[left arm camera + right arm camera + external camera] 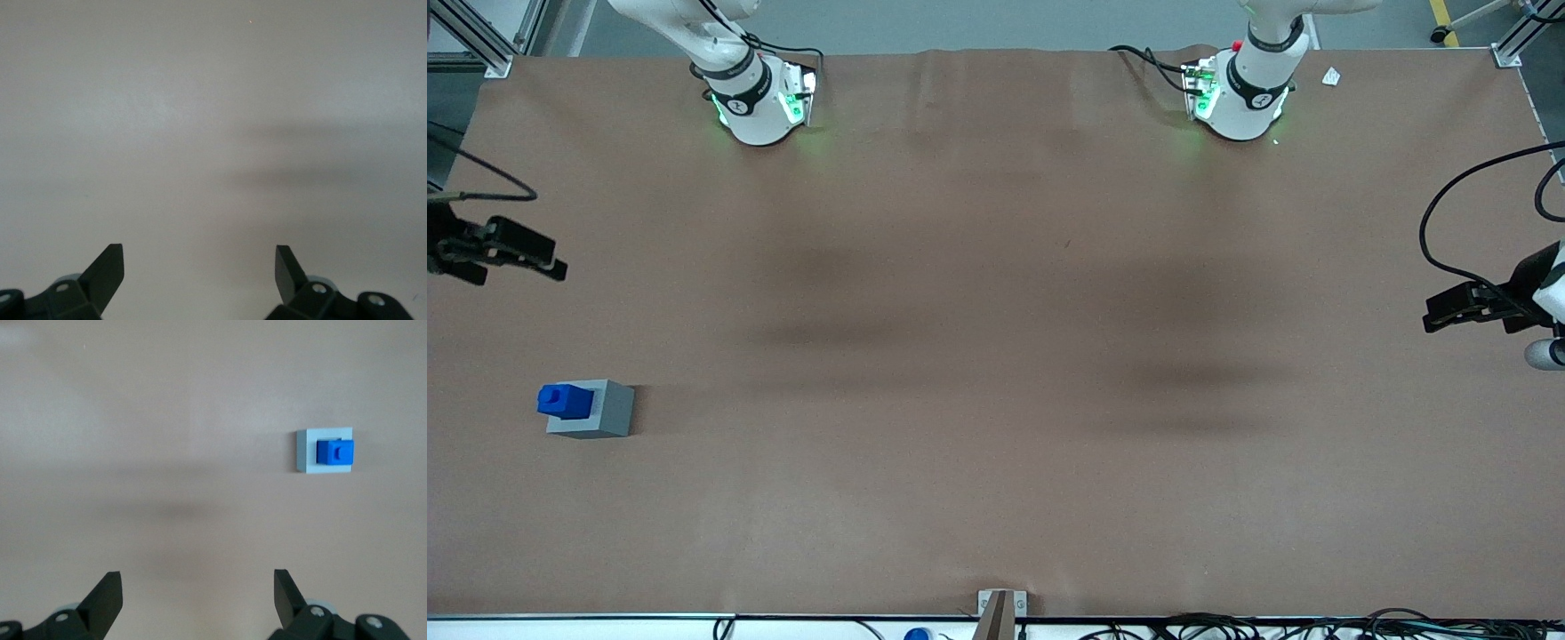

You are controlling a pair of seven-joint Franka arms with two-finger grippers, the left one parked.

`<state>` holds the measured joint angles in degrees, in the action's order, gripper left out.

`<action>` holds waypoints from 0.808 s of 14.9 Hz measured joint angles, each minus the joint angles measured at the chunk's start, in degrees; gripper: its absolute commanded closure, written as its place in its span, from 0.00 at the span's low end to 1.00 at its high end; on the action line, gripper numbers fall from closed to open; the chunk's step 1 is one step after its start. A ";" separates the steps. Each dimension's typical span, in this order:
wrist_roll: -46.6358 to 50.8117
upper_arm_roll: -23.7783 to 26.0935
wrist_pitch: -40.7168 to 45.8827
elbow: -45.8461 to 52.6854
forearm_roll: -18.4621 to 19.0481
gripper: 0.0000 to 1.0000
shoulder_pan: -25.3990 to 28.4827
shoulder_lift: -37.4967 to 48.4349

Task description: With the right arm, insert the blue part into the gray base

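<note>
The blue part [565, 400] stands on top of the gray base [609, 418], sticking up out of it, toward the working arm's end of the table. My right gripper [559, 267] hangs above the table, farther from the front camera than the base and apart from it. In the right wrist view the gripper [197, 583] is open and empty, its two black fingers spread wide over bare brown table. The blue part [335, 451] on the gray base [305, 450] shows well away from the fingers.
Brown cover [996, 356] spans the whole table. The two arm bases [760, 98] [1240, 93] stand at the edge farthest from the front camera. A small white scrap [1331, 77] lies near the parked arm's base. A metal bracket [1000, 609] and cables sit at the nearest edge.
</note>
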<state>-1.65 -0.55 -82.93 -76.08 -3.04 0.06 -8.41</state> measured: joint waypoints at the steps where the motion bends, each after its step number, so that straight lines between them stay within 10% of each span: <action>1: -0.28 -0.01 -0.78 -2.67 0.02 0.00 0.05 2.00; 12: -6.23 0.64 -3.13 -17.72 0.09 0.00 0.05 15.07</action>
<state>-7.88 0.08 -86.06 -93.79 -2.95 0.11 6.66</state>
